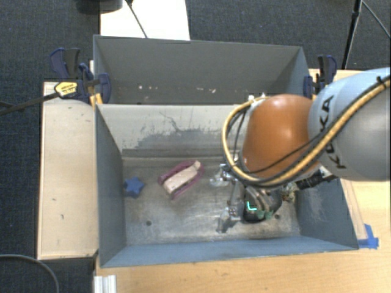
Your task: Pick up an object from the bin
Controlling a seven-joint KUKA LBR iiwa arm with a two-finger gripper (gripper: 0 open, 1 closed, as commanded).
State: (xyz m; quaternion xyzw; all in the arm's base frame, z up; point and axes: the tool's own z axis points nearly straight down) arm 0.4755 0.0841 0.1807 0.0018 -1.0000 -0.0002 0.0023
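My gripper [223, 200] is low over the bin floor right of centre, under the orange wrist cover. Its two metal fingertips [226, 220] stand apart, one toward the back and one toward the front, with bare floor between them, so it is open. A pink and mauve brush-like block [181, 177] lies tilted on the floor just left of the gripper, not touching it. A small blue lump [132, 187] lies further left, near the left wall.
The arm and its orange cover with looped cables hang over the right half of the bin. A dark part with a green glint sits under the wrist; I cannot tell what it is.
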